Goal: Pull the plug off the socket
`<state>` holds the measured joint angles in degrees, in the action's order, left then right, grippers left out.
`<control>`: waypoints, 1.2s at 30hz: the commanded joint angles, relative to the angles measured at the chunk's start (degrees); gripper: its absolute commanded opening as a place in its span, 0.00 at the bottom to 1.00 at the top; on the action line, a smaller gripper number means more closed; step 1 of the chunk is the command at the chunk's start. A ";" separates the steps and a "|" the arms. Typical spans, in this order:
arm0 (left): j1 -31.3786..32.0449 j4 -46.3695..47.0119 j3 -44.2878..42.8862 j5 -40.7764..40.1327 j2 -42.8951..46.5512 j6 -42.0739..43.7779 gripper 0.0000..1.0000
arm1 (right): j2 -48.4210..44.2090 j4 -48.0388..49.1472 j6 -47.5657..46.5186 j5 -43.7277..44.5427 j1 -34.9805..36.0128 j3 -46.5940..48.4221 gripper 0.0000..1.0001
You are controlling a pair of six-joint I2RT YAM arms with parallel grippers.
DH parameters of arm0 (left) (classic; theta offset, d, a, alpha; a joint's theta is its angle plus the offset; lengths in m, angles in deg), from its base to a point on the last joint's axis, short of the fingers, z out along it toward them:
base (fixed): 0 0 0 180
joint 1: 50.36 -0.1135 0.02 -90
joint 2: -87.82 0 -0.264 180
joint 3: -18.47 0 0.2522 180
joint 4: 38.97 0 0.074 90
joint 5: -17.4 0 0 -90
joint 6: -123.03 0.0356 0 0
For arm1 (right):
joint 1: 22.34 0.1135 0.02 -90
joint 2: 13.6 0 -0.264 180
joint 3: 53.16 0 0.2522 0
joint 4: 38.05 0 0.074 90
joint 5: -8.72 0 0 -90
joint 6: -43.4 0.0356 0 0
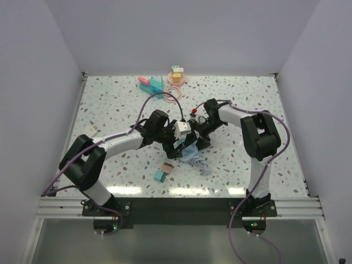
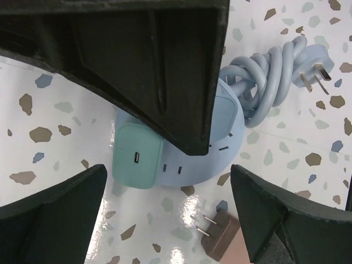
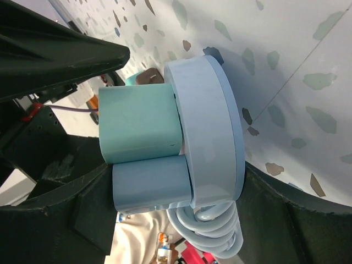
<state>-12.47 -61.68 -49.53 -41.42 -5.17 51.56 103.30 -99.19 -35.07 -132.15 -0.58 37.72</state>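
The round light-blue socket (image 2: 220, 159) carries a teal plug (image 2: 137, 157) and a light-blue plug (image 3: 151, 184), both seated in its face. My right gripper (image 3: 181, 187) is shut on the socket (image 3: 212, 132): one finger presses the light-blue plug's top, the other the socket's underside. My left gripper (image 2: 168, 209) hangs open above the table just beside the socket, holding nothing. A brown plug (image 2: 220, 234) lies loose on the table between its fingers, prongs bare. In the top view both grippers meet over the socket (image 1: 191, 155) at mid-table.
The socket's coiled cable (image 2: 269, 71) ends in a three-pin plug (image 2: 316, 74) beside it. A small teal plug (image 1: 160, 176) lies near the brown one (image 1: 166, 168). At the back stand teal and pink pieces (image 1: 149, 83) and a pink round socket (image 1: 176, 76).
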 commanded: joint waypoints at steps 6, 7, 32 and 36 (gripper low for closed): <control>-0.80 4.21 -1.84 1.16 0.27 1.95 0.93 | -0.36 0.97 -2.74 9.74 2.41 -2.68 0.00; -0.89 3.94 -2.10 3.34 -0.08 1.87 0.90 | -0.27 1.06 -2.65 9.22 2.32 -2.68 0.00; -4.04 -1.33 -5.25 1.08 2.72 -0.42 0.00 | 3.51 -0.97 -1.69 20.72 2.94 -3.46 0.00; -6.86 -3.44 -6.85 0.90 5.18 -1.30 0.00 | 3.60 1.58 0.33 22.39 2.94 -5.31 0.00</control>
<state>-15.01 -65.27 -51.34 -37.92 -7.07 52.43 103.06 -97.09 -35.49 -132.07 2.74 36.45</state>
